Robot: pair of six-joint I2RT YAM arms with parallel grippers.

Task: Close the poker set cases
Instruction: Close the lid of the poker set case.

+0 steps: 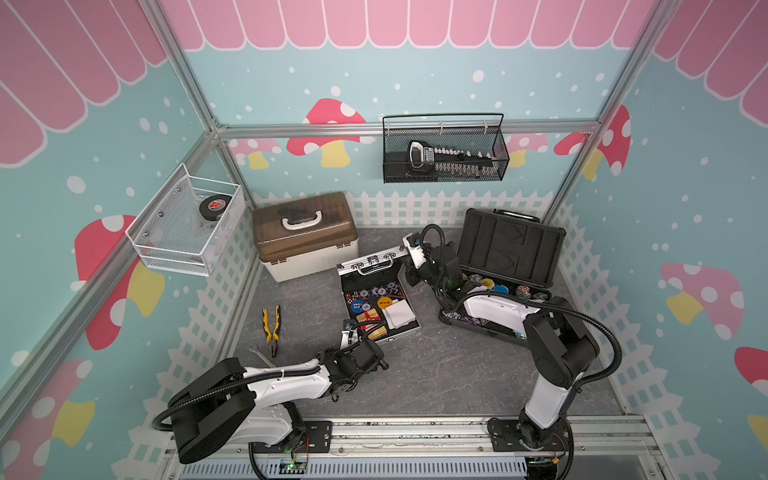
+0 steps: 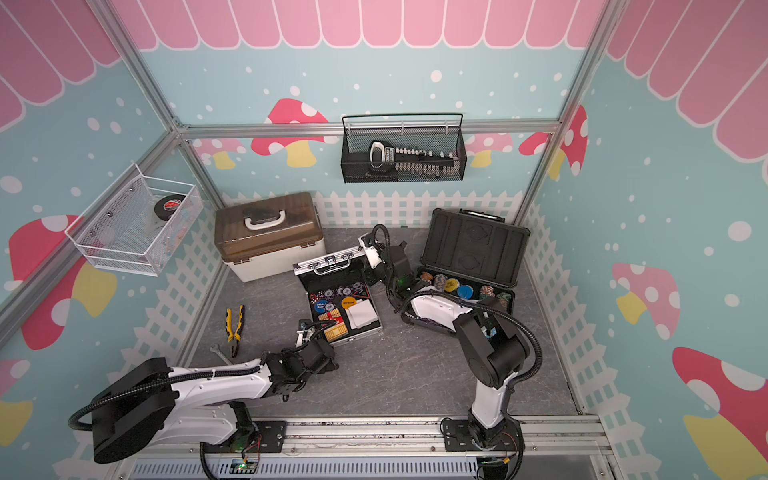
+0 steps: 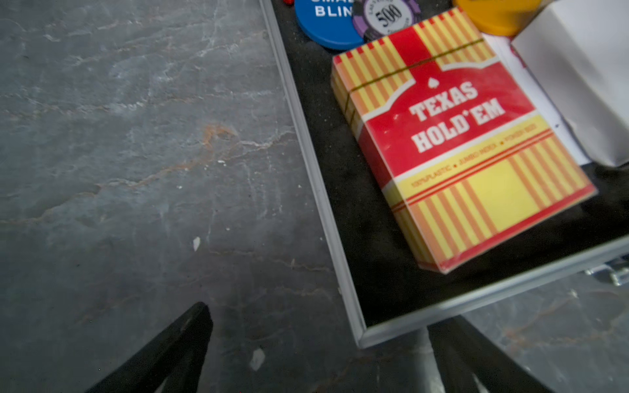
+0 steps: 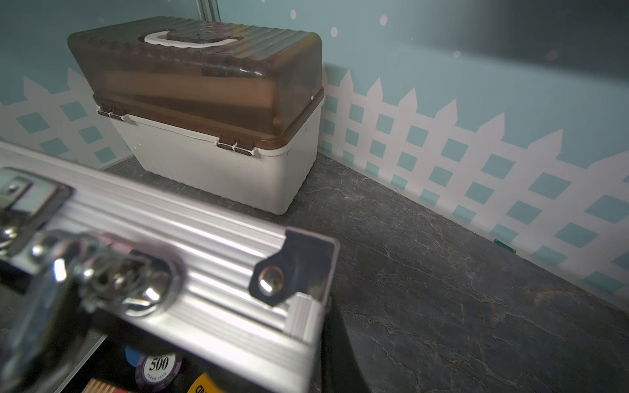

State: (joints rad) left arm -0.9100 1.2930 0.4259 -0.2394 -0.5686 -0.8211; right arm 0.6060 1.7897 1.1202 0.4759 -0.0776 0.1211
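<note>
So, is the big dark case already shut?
No, the big dark case stands open, lid upright, with poker chips showing inside.

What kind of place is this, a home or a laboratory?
Most likely a robot test booth, not a home: two robot arms are bolted to a metal rail, an aluminium frame holds the walls, and those walls are printed mushroom-and-fence panels.

Small case central — box behind-left, large case right of it, pliers left.

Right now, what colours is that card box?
The card box is red with yellow stripes, clearest in the left wrist view.
</note>
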